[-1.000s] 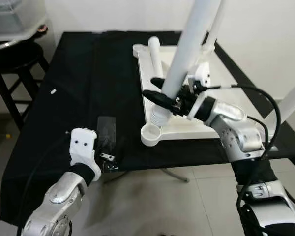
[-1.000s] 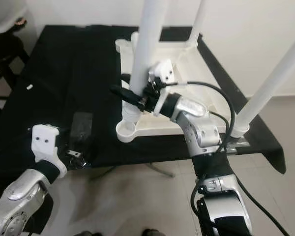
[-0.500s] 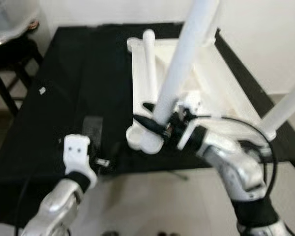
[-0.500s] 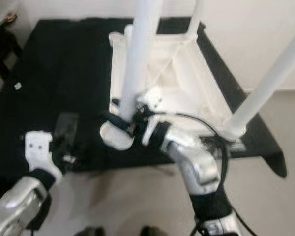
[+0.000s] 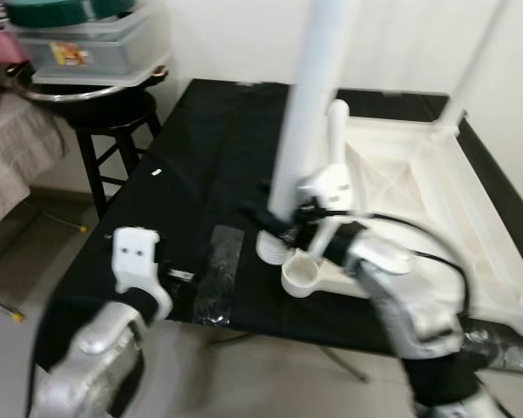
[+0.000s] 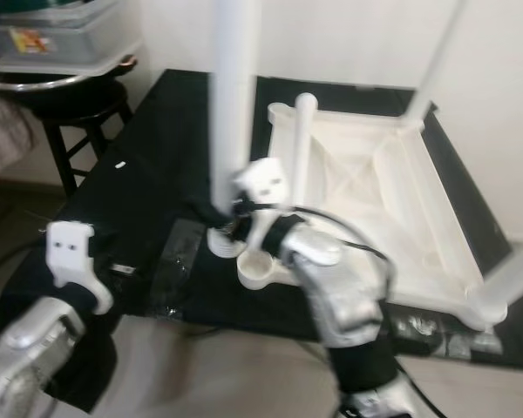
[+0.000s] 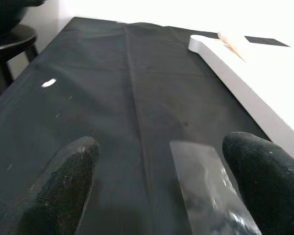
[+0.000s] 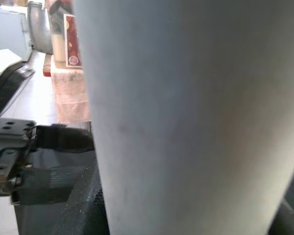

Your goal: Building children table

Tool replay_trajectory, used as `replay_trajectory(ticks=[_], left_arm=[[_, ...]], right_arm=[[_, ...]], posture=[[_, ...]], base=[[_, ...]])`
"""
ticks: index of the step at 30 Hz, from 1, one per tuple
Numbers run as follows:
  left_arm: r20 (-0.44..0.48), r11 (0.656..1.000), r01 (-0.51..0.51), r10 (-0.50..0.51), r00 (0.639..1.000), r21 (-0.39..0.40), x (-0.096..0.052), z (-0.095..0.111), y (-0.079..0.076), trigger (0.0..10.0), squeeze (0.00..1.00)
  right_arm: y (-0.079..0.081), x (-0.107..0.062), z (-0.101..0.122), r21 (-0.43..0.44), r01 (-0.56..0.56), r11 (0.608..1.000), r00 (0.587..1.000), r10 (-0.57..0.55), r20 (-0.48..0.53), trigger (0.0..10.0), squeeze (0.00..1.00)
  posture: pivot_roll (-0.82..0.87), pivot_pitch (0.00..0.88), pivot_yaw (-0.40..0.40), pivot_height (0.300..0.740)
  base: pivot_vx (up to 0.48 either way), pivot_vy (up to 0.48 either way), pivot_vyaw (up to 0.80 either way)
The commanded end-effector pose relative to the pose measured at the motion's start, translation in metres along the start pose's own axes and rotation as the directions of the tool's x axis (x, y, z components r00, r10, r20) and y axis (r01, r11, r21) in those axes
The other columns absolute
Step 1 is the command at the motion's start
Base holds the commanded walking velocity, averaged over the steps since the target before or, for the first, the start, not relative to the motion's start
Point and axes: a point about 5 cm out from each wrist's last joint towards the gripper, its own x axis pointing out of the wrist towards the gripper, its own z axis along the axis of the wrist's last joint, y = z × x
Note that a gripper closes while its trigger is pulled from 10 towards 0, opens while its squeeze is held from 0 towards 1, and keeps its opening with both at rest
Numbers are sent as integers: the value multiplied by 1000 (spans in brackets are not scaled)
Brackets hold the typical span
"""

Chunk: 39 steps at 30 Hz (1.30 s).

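Tabletop [image 5: 497,235], white, upside down on black-draped desk [image 5: 200,148], toward its right side. Two legs already standing in far and near right corner sockets [image 6: 436,61], [image 6: 514,279]. Third leg [image 5: 336,139] lying loose along left inner edge of tabletop, not yet fitted. Fourth leg [image 5: 309,104] upright in right gripper [image 5: 283,218], jaws clenched round its lower part; threaded foot just beside near-left corner socket [image 5: 302,272], on the cloth side, not seated in it. Socket visibly hollow. Judged about half done: two legs left to screw in, then table to be turned upright.

Left gripper [image 7: 161,171] hovering low over near desk edge, jaws released and spread wide above strip of clear tape stuck flat on cloth; nothing held. Small white scrap [image 7: 48,83] farther out on cloth. Stool [image 5: 113,113] with plastic bin [image 5: 87,43] beyond desk's left end.

Against a second ago: whole view swung, stool and bin now in frame, so camera moved. Leg then leaning toward the right over the tabletop, now near vertical. Foot then right by the socket rim, now a little off to its left. Left gripper much where it was, beside the tape.
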Motion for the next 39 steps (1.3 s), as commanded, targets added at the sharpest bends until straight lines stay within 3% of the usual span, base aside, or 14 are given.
replay_trajectory(ticks=[1,12,19,21,24,33,36,39], left_arm=[[-70,998,62,-60,996,26,-5,-16,-11,10000,0],[-121,981,177,-167,979,75,-24,-25,-23,10000,0],[-113,981,178,-169,979,73,-26,-24,-25,10000,0],[-91,987,147,-141,986,65,-24,-23,-22,10000,0],[-95,986,146,-138,986,77,-24,-23,-22,10000,0],[-92,981,163,-154,984,108,-26,-22,-24,10000,0],[-82,981,151,-142,986,119,-27,-20,-25,10000,0],[-75,983,138,-130,989,120,-27,-19,-25,10000,0]], right_arm=[[0,-11,1,23,-49,999,999,49,20,10000,0],[5,-32,12,75,-269,960,962,265,58,10000,0],[-1,-41,10,80,-294,952,956,293,33,10000,0],[-10,-43,10,88,-269,959,963,268,27,10000,0],[-11,-43,10,88,-272,958,962,271,27,10000,0],[-9,-26,14,85,-318,944,946,310,97,10000,0],[-18,-6,7,78,-265,961,958,254,131,10000,0],[-23,2,4,73,-253,965,963,244,115,10000,0]], posture=[[-29,70,-26,740],[-23,122,-33,740],[-26,139,-29,740],[-30,144,-25,740],[-30,146,-26,740],[-27,154,-41,740],[-22,166,-54,740],[-19,182,-61,740]], base=[[0,0,0],[0,-43,0],[0,-478,0],[0,0,0],[0,0,0],[0,0,0],[0,0,0],[0,0,0]])
